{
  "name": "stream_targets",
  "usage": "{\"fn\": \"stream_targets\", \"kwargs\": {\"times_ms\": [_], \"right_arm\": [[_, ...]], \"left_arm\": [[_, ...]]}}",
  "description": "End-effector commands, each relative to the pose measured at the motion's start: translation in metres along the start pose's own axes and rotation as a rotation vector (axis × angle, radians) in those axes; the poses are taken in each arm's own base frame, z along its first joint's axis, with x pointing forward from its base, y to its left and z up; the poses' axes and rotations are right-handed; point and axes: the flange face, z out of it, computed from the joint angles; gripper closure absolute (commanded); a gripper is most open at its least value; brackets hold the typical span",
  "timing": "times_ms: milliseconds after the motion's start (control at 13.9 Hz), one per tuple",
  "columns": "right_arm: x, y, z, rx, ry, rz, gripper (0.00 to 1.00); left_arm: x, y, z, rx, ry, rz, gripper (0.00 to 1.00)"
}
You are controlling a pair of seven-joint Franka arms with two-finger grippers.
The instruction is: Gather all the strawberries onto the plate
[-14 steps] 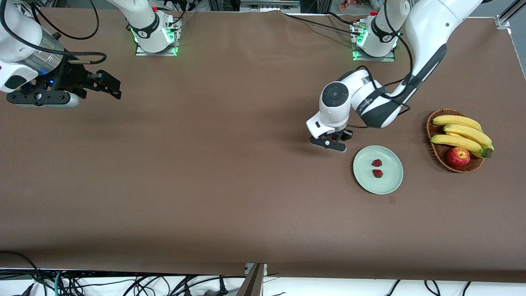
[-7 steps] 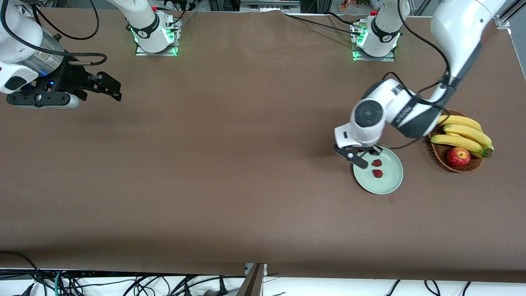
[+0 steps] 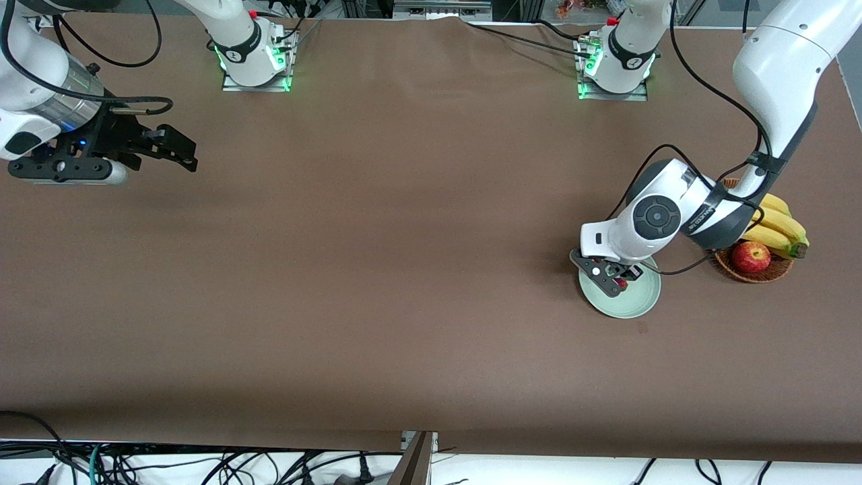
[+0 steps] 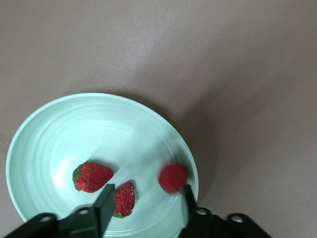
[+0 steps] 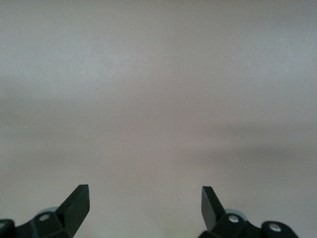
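I'm holding the left hand (image 4: 144, 198) open over the plate (image 4: 44, 134); two strawberries (image 4: 92, 176) are lying in it, and a third, blurred, is dropping from the fingers. The right hand (image 5: 145, 201) is waiting open above bare tabletop (image 3: 377, 269).

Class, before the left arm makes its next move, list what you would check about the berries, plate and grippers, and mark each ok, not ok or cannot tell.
1. Left gripper open over the plate: ok.
2. Two strawberries lying in the plate: ok.
3. Third strawberry settled in the plate: not ok, still dropping.
4. Right gripper open, waiting over bare table: ok.
5. Basket apart from the plate: ok.
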Motion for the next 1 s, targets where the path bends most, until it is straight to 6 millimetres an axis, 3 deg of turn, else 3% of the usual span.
{"fn": "stream_targets", "kwargs": {"times_ms": [0, 215, 358, 573, 789, 932], "right_arm": [[-0.003, -0.004, -0.001, -0.016, 0.008, -0.026, 0.00], [-0.002, -0.006, 0.003, -0.025, 0.005, -0.030, 0.00], [-0.004, -0.007, 0.001, -0.027, 0.002, -0.035, 0.00], [-0.007, -0.007, -0.001, -0.027, 0.002, -0.049, 0.00], [-0.006, -0.007, -0.003, -0.027, 0.006, -0.077, 0.00], [-0.005, -0.004, -0.006, -0.044, 0.017, -0.085, 0.00]], "left_arm": [[0.001, -0.011, -0.023, 0.048, 0.004, 0.008, 0.00], [0.005, -0.017, -0.090, 0.112, 0.045, -0.031, 0.00], [0.000, -0.040, -0.140, 0.054, 0.036, -0.124, 0.00], [-0.018, -0.074, -0.212, 0.000, 0.032, -0.238, 0.00], [-0.040, -0.100, -0.263, -0.051, 0.077, -0.324, 0.00], [-0.066, -0.113, -0.304, -0.063, 0.069, -0.373, 0.00]]}}
